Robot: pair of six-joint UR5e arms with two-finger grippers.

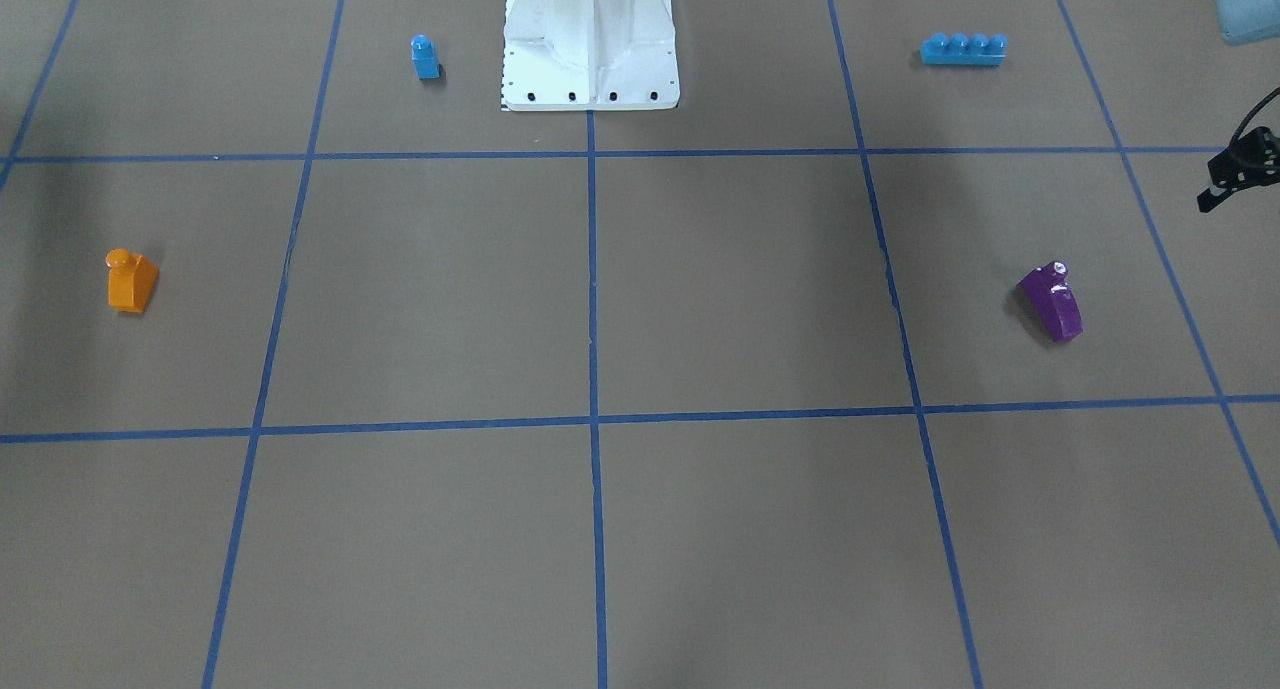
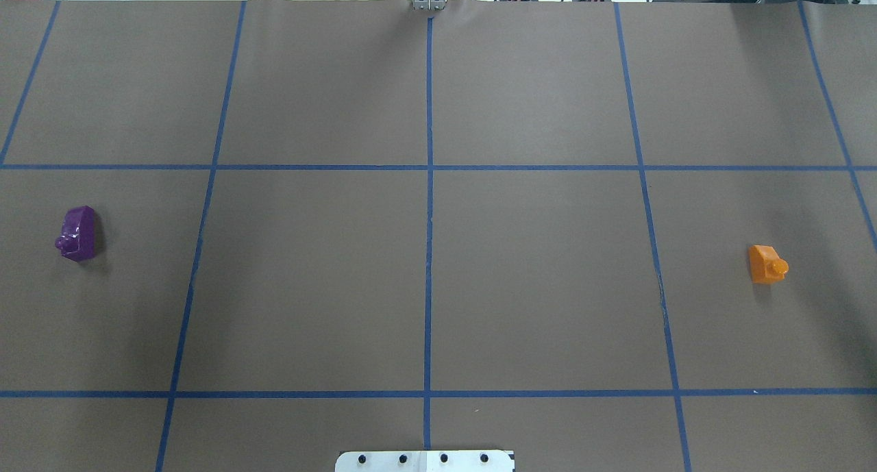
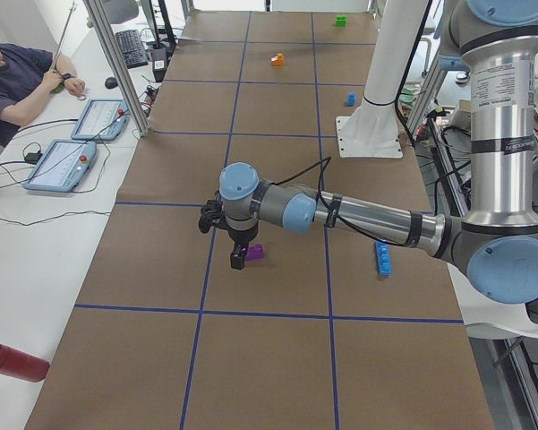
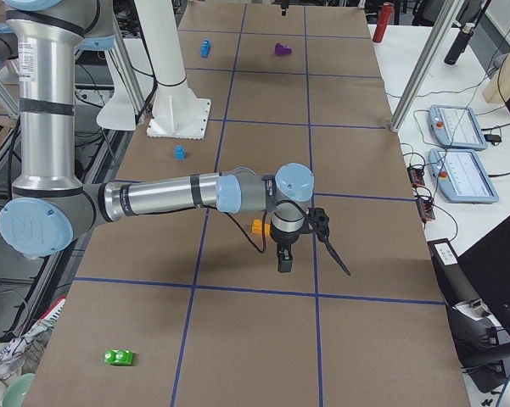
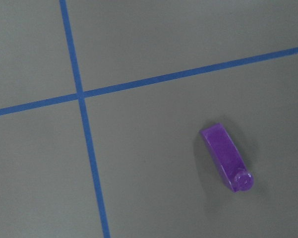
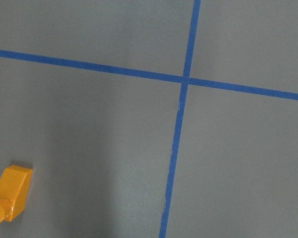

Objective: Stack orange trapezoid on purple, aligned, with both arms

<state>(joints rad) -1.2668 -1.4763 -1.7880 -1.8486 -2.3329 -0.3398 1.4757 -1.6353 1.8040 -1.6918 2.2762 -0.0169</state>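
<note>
The orange trapezoid stands on the brown table on my right side; it also shows in the overhead view and low left in the right wrist view. The purple brick lies on my left side, also in the overhead view and the left wrist view. My left gripper hangs above the table beside the purple brick; only a black part of it shows at the front view's edge. My right gripper hangs near the orange brick. I cannot tell whether either is open or shut.
A small blue single-stud brick and a long blue four-stud brick flank the white base plate. A green brick lies beyond my right arm. A red cylinder lies past the left end. Blue tape lines grid the table.
</note>
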